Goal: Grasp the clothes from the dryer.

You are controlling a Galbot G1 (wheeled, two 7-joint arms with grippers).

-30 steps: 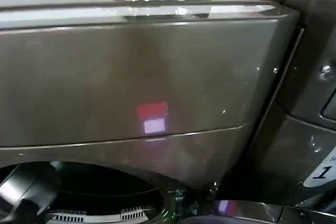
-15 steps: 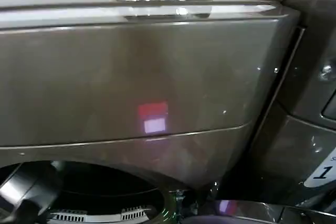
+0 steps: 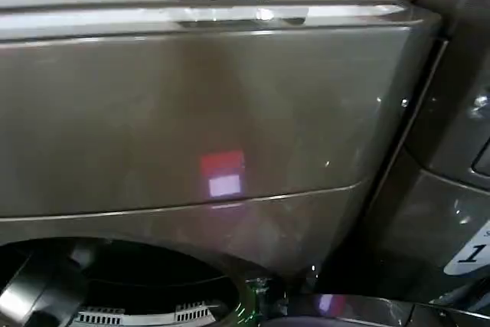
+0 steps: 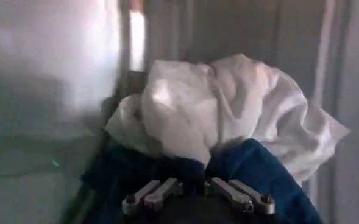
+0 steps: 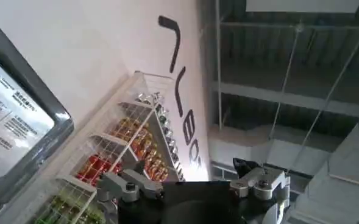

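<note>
At the bottom edge of the head view, the left arm runs down into the dark porthole of the dryer (image 3: 230, 120), presumably because the load sits low in the drum; bronze upper panel fills most of the rest, w/ a white "1" sticker (image 3: 473, 254) at the right edge. Fingers themselves aren't seen from here.

Left wrist view: the left gripper (image 4: 197, 189) is inside the drum, fingertips (image 4: 147, 196) pressed into the clothes (image 4: 228, 109). Navy fabric bunches between and just ahead of the fingers, white-grey piece heaped right beyond the tips. Fingers look drawn close together w/ navy cloth pinched between them — judged a closing grip on the bundle, though how firm can't be told. Drum wall stands beyond the white piece.

Right wrist view: the right gripper (image 5: 194, 182) is idle, parked pointing up toward ceiling and a wall w/ a wire shelf rack (image 5: 118, 152). Fingers spread wide apart, nothing between them; prob. kept clear so the left arm has room.
</note>
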